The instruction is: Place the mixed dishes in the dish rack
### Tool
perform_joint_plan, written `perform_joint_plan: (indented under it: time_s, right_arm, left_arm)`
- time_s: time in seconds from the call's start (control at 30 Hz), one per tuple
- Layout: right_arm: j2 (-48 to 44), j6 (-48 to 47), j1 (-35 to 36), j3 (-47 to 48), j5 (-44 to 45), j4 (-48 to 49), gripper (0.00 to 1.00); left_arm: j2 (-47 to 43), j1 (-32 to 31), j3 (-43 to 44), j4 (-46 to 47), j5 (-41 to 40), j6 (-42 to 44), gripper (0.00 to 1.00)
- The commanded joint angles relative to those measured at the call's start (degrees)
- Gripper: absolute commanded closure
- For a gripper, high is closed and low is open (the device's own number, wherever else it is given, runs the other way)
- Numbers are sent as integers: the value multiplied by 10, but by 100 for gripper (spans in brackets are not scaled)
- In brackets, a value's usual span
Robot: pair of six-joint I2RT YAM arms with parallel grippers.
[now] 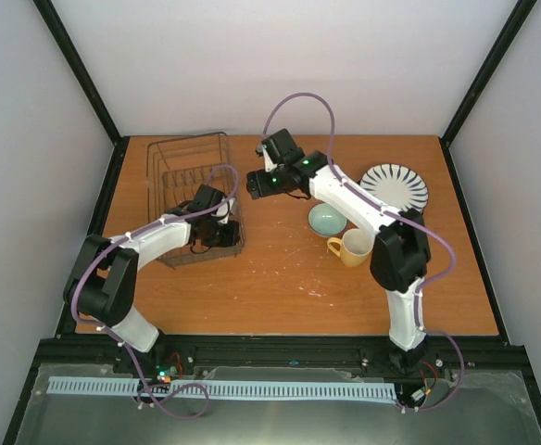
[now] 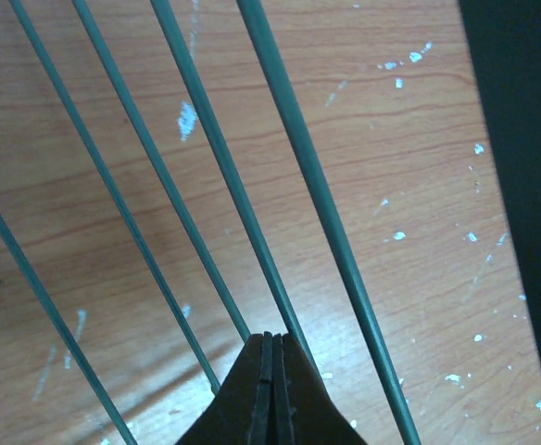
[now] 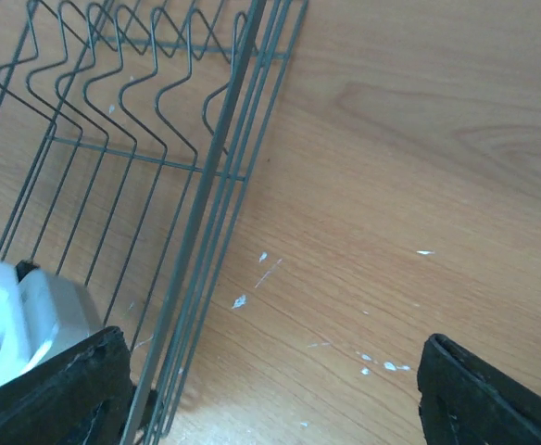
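The dish rack [image 1: 186, 159], a dark wire basket, stands at the far left of the table with no dishes in it. My left gripper [image 1: 222, 233] is down at its near right corner; in the left wrist view it [image 2: 273, 339] is shut, pads together, with the rack's wires [image 2: 321, 199] running just past its tip. My right gripper [image 1: 251, 183] hovers at the rack's right side, open and empty [image 3: 270, 408], its left finger [image 3: 67, 389] by the rack's side wall [image 3: 206, 185]. The pale blue-green bowl [image 1: 327, 220], yellow mug [image 1: 353, 247] and striped plate [image 1: 394, 186] sit at right. The other plates are out of view.
The table's black frame edges run along the left [image 1: 113, 185] and right [image 1: 460, 204] sides. Bare wood [image 1: 280, 269] lies between the rack and the mug. A white part of the left arm [image 3: 11, 315] shows inside the rack in the right wrist view.
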Motion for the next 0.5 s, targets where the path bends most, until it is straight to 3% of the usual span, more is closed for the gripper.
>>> perform_joint_plan:
  time_s: [0.0,0.47]
  right_arm:
    - [56,6,6,65,-48,-45,17]
    - [176,-3,25,191,-68,-71,29]
  left_arm:
    - [4,-25,-4,7,4,-24,98]
    - [-7,-29,-24,11,-3,-25,98]
